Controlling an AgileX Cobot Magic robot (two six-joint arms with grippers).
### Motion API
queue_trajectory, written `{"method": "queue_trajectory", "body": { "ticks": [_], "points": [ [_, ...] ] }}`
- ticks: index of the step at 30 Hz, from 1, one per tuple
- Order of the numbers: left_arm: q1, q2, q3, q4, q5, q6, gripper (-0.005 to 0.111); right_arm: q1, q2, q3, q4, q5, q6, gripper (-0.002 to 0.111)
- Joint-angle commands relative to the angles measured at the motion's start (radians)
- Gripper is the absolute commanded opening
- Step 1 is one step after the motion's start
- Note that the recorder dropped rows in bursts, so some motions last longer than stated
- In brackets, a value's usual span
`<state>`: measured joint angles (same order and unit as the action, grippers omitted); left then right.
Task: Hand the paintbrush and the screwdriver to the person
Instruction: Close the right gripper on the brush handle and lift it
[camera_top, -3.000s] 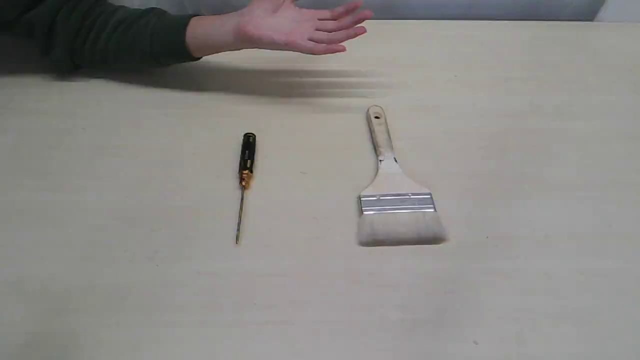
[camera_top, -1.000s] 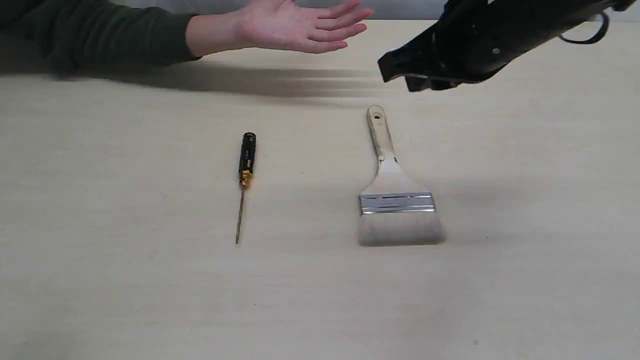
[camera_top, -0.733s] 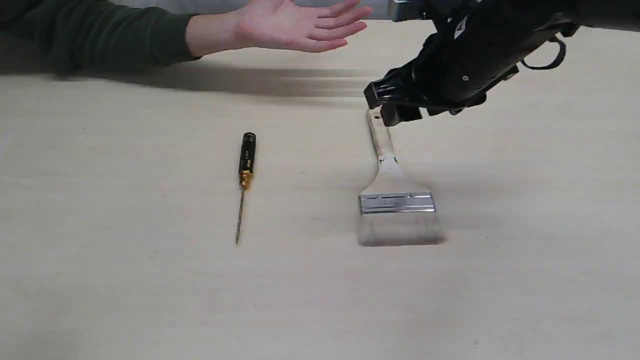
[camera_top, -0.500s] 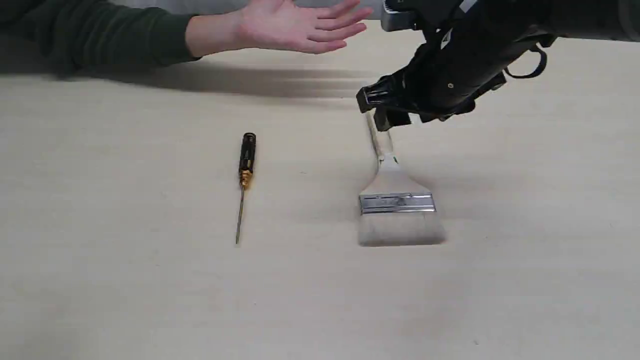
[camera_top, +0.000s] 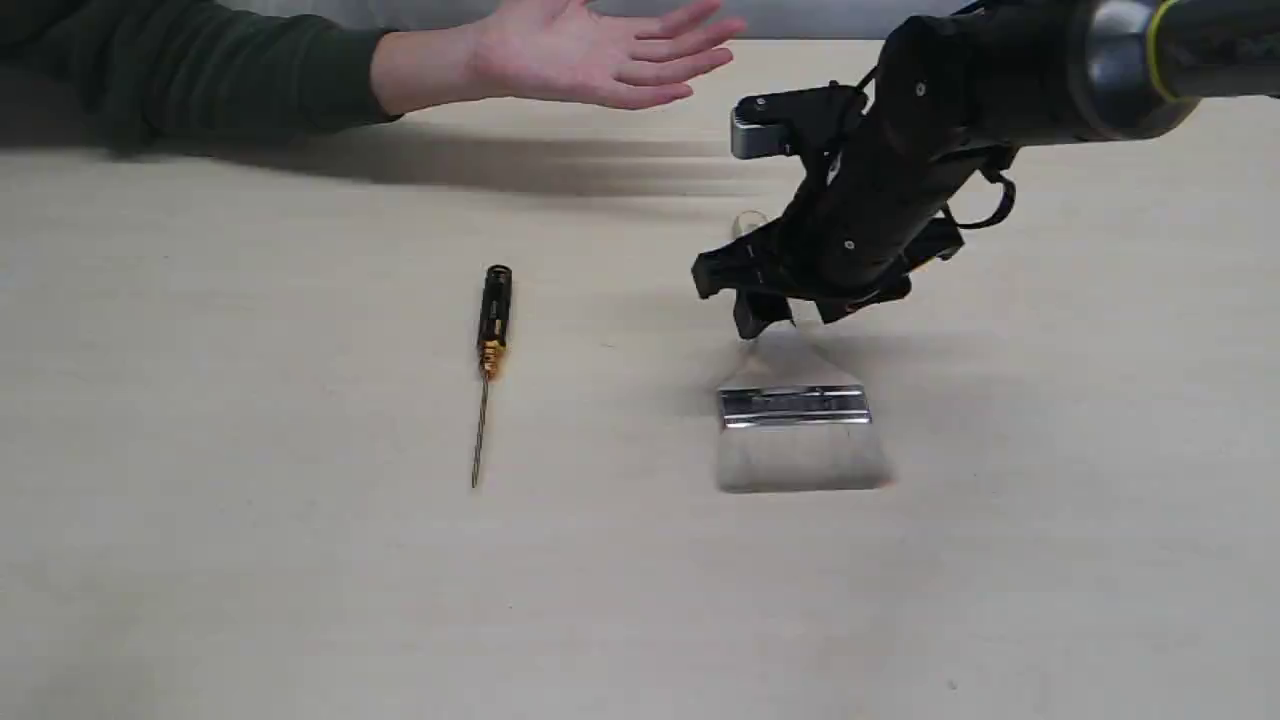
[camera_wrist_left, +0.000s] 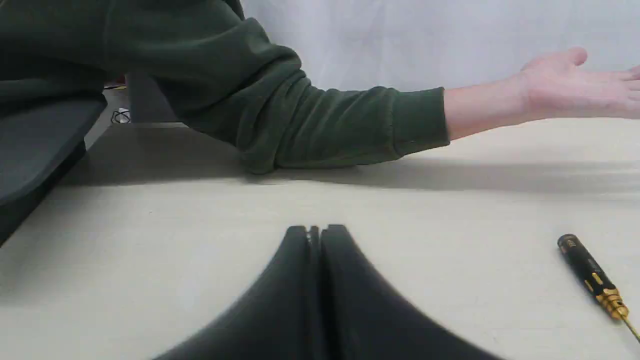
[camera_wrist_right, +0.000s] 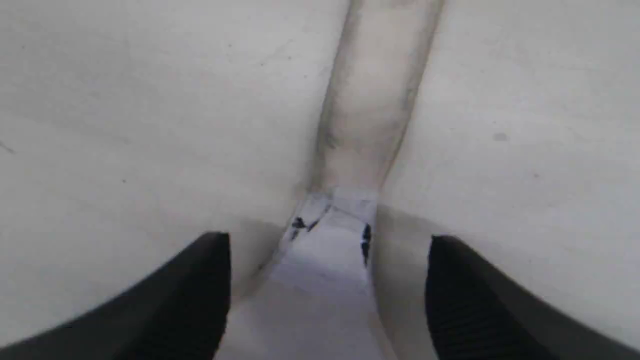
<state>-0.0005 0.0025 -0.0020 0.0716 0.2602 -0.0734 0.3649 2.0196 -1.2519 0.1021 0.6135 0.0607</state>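
Scoring it early: neither tool delivered yet. Spotting the paintbrush (camera_top: 795, 405) flat on the table (camera_top: 250, 550), its handle running straight between the spread fingers (camera_wrist_right: 200, 290) of the right gripper (camera_top: 735, 300), with ferrule and bristles clear of them on the side away from the person (camera_top: 590, 55). Reading those fingers as wide open, one on each side of the handle, apart from the wood, gripping nothing. Looks low over the tabletop; cannot tell whether the tips touch it. Finding the screwdriver (camera_top: 494, 310) lying well off to one side of those fingers. Seeing the left gripper (camera_wrist_left: 315, 231) clenched tip to tip on nothing. Noting the open palm, well apart from both. Left to do, by this reckoning: close on the handle, lift, deliver, then repeat for the screwdriver.
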Motion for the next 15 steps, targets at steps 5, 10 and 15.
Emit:
{"method": "queue_trajectory", "body": {
  "ticks": [5,10,15],
  "points": [
    [-0.007,-0.002,0.002,-0.003,-0.01,-0.002,0.0,-0.004,0.051,-0.005,-0.001,-0.061,0.022,0.06],
    [-0.007,-0.002,0.002,-0.003,-0.01,-0.002,0.0,-0.004,0.085,-0.021,0.017,-0.045,0.03,0.06],
    [-0.007,-0.002,0.002,-0.003,-0.013,-0.002,0.0,-0.004,0.116,-0.038,0.017,-0.007,0.03,0.048]
  ]
}}
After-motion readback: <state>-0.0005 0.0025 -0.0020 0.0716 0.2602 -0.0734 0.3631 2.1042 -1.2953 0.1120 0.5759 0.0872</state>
